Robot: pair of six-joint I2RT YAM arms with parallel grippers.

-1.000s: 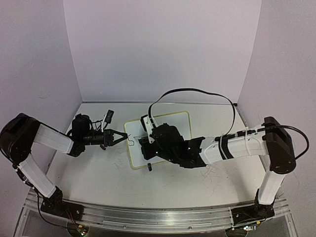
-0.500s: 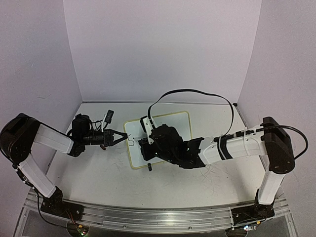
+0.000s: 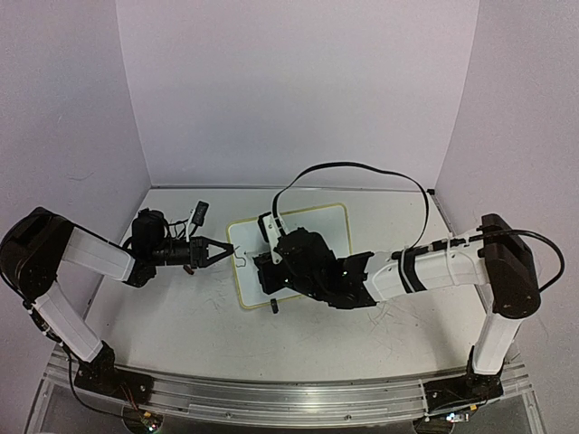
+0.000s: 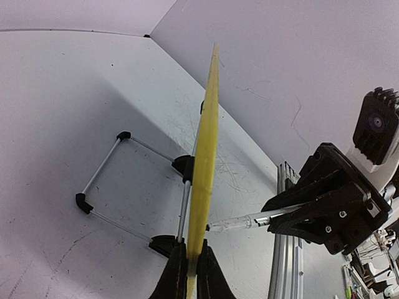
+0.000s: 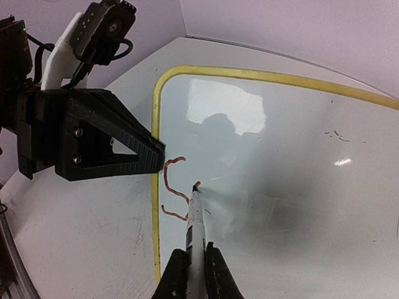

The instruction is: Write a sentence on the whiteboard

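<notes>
Step in hand: writing, barely begun. Small rectangular white board with yellow-green rim (image 3: 326, 221) at centre of tabletop (image 3: 181, 307), toward far edge. Left gripper (image 4: 188, 269) clamped on board's left rim. Right gripper (image 5: 190, 269) clamped on thin pale marker (image 5: 194, 218), dark tip beside reddish S-shaped stroke (image 5: 175, 187). Next: steady rightward lettering, light contact.

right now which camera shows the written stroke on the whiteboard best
The right wrist view: the stroke shows clearly near the left rim of the whiteboard, with the marker tip beside it. The top external view shows only a tiny mark. The left wrist view sees the board edge-on, face hidden.
</notes>
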